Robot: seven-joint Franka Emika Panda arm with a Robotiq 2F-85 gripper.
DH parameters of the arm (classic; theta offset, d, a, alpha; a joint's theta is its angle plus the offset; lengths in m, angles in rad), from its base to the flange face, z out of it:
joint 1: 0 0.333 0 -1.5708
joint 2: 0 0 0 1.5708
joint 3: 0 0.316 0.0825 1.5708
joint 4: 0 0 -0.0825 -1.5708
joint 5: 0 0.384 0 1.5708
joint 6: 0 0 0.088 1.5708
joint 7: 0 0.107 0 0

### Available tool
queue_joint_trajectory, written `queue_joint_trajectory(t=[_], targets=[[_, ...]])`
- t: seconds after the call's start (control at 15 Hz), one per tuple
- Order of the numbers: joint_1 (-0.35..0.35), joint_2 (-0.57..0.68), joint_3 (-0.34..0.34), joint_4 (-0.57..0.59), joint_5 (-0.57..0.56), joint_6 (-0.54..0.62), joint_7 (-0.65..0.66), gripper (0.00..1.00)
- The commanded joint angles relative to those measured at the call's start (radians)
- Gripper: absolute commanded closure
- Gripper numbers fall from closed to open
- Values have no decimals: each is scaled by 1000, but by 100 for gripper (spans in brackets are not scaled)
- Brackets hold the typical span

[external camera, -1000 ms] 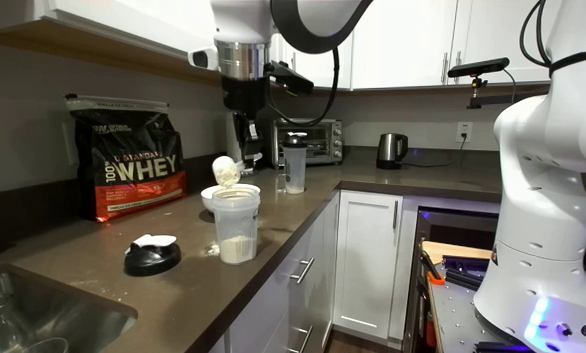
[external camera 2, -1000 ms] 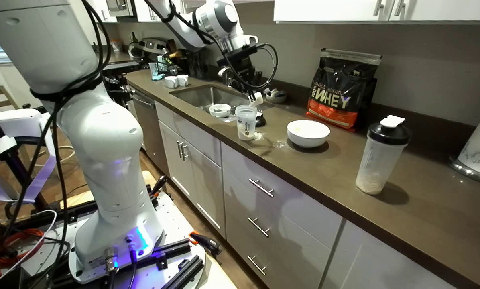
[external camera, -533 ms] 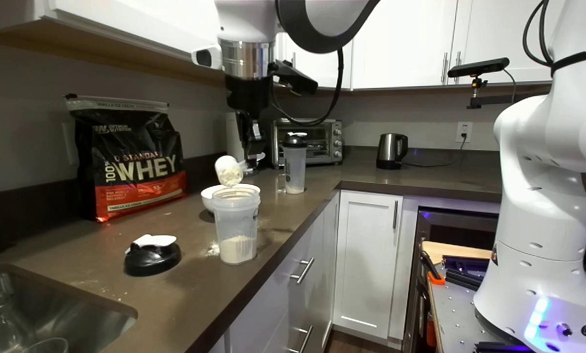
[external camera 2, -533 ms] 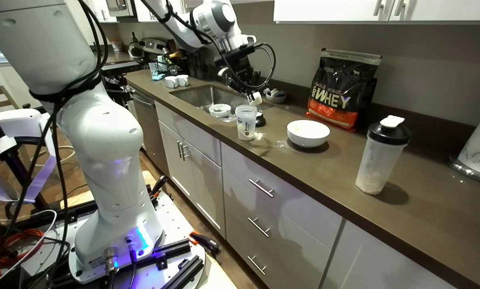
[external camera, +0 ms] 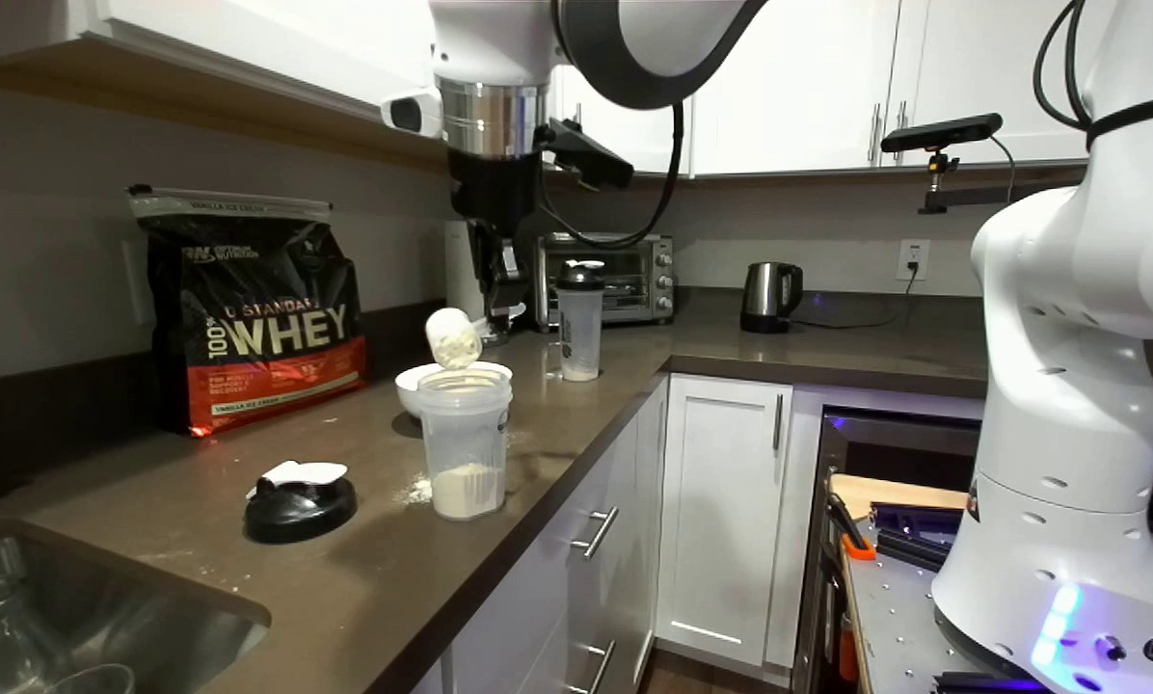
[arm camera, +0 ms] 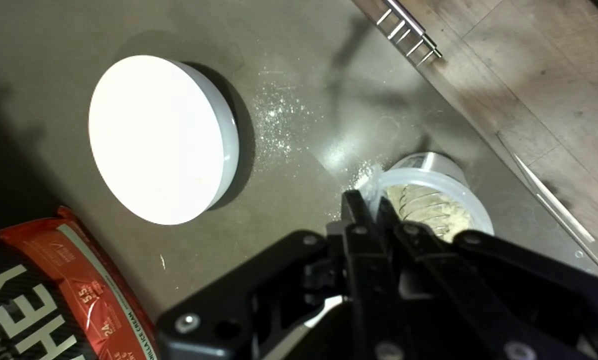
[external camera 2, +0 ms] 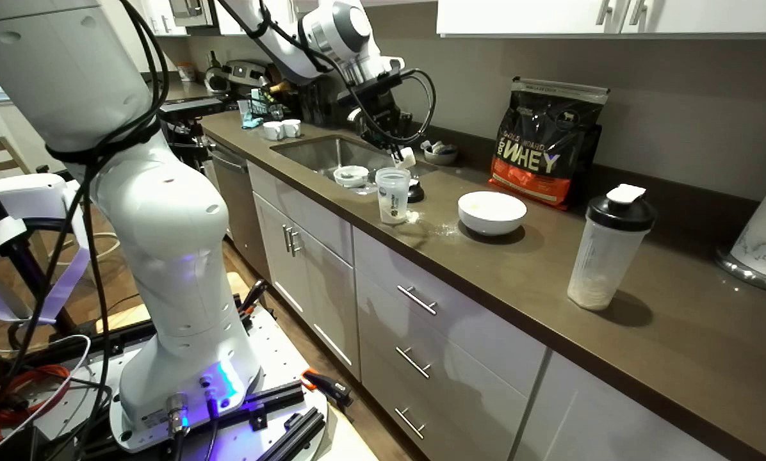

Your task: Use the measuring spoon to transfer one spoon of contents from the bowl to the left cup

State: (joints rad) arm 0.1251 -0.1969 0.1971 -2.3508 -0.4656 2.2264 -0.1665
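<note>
Your arm (external camera 2: 155, 211) is smooth, rounded and white. In an exterior view a blue light (external camera: 1057, 622) glows at lower right, while a silver collar (external camera: 493, 119) and a curving black cable (external camera: 676, 154) show near top centre; low in the wrist view, your black gripper (arm camera: 370, 201) has silver screws (arm camera: 187, 323).

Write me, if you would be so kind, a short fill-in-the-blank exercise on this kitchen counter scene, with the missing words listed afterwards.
The measuring spoon gripped by the hand is coloured ____.
The largest word on the bag is ____.
The bowl stands ____ the open cup and the lidded shaker.
Inside the lidded shaker, the pale powder sits at the ____.

Missing words: white; WHEY; between; bottom.
</note>
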Motion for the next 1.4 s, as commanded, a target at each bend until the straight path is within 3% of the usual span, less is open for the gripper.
queue_joint_trajectory(t=[0.0,1.33], targets=[[7,-18,2,-33,-42,35,43,99],[9,-23,31,-95,-153,91,170,99]])
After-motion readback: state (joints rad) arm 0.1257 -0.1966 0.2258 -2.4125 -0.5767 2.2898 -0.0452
